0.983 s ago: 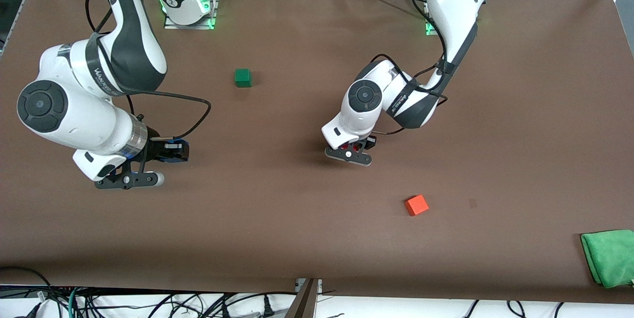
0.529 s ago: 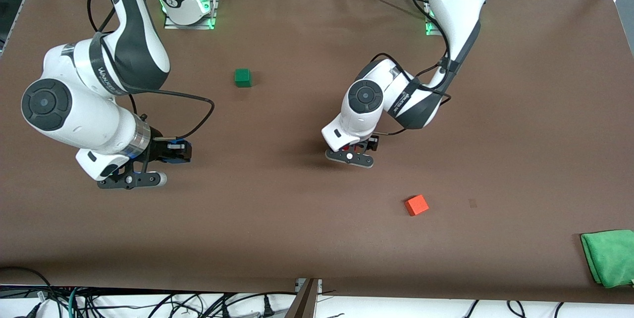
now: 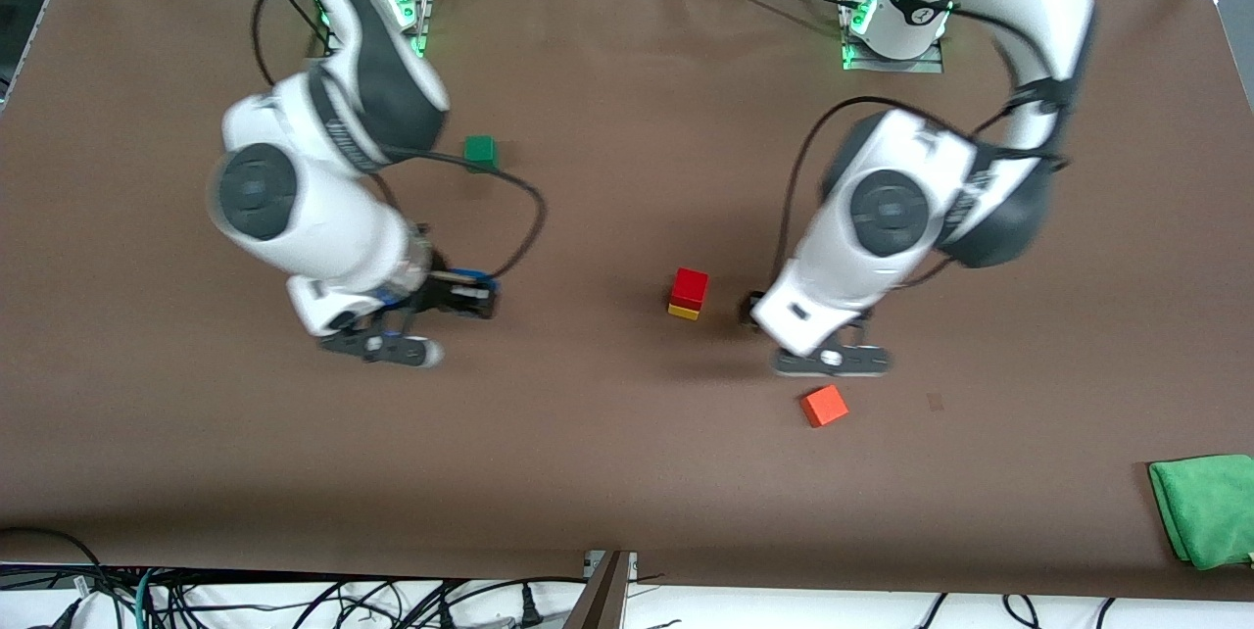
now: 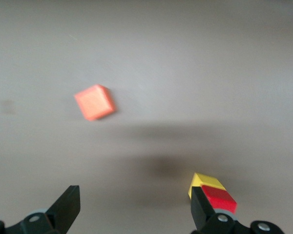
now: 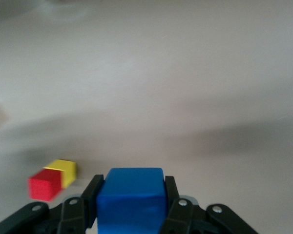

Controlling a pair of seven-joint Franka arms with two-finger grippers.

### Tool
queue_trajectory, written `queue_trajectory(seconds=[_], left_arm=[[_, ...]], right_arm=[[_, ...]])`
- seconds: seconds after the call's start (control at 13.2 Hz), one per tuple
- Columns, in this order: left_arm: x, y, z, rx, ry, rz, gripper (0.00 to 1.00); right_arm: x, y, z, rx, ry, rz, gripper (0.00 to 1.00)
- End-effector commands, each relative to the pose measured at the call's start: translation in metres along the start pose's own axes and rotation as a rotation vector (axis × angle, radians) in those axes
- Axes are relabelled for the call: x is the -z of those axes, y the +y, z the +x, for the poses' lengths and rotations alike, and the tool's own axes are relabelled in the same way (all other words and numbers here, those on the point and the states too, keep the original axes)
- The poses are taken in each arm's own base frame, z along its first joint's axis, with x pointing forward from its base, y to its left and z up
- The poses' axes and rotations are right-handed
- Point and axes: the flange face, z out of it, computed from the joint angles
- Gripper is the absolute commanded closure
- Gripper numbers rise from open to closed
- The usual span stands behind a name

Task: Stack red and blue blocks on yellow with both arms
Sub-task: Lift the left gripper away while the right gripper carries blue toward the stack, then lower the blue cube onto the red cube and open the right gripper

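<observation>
Near the middle of the brown table (image 3: 607,472), the red block (image 3: 691,285) is seen resting squarely on the yellow block (image 3: 684,312), the two forming a short stack with nothing gripping it. The left gripper (image 3: 833,358) is held in the air just beside this stack, toward the left arm's end of the table, and its fingers (image 4: 68,207) are spread wide apart with nothing between them; in the left wrist view the stack is partly covered by one fingertip. The right gripper (image 3: 460,301) is held above bare table, well apart from the stack toward the right arm's end, and its fingers (image 5: 90,197) are clamped on the blue block (image 5: 132,200), which is carried off the surface. An orange-red cube (image 3: 824,406) lies on the table nearer the front camera than the stack. A dark green cube (image 3: 480,153) sits farther from that camera, and a green cloth (image 3: 1205,507) lies at the table's edge.
</observation>
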Motion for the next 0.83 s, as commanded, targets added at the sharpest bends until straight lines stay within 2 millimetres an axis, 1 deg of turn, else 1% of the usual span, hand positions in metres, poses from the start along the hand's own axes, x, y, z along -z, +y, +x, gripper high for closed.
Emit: queue_trajectory(seconds=[0.0,0.08,0.15,0.23,0.3,0.38,0.45,0.53,0.61,0.68,0.76], left_arm=[[0.055,-0.052,-0.001,0.017,-0.011,0.006,0.00],[0.087,-0.094,-0.004,-0.050,-0.034,0.021,0.00],[0.108,-0.124,-0.005,-0.078,-0.036,0.031,0.00],[0.124,-0.154,-0.008,-0.111,-0.051,0.041,0.00],[0.152,-0.171,-0.022,-0.160,-0.050,0.056,0.00],[0.165,-0.201,-0.028,-0.169,-0.065,0.071,0.00],[0.174,-0.225,-0.033,-0.165,-0.089,0.050,0.00],[0.179,-0.248,-0.039,-0.138,-0.110,0.024,0.00],[0.179,-0.265,-0.047,-0.104,-0.125,0.000,0.00],[0.176,-0.272,-0.054,-0.082,-0.134,-0.036,0.00],[0.173,-0.274,-0.057,-0.076,-0.135,-0.044,0.00]], right_arm=[[-0.040,-0.075,-0.046,-0.130,0.061,0.022,0.99],[-0.074,-0.117,-0.087,-0.167,0.104,0.024,0.99],[-0.096,-0.140,-0.112,-0.198,0.131,0.030,0.99],[-0.114,-0.156,-0.132,-0.210,0.169,0.034,0.99],[-0.126,-0.167,-0.144,-0.214,0.194,0.045,0.99],[-0.136,-0.174,-0.150,-0.219,0.209,0.058,0.99],[-0.142,-0.182,-0.154,-0.224,0.219,0.073,0.99],[-0.148,-0.185,-0.155,-0.221,0.222,0.085,0.99],[-0.152,-0.187,-0.155,-0.220,0.226,0.093,0.99],[-0.156,-0.189,-0.159,-0.212,0.227,0.098,0.99],[-0.161,-0.190,-0.162,-0.206,0.228,0.090,0.99]])
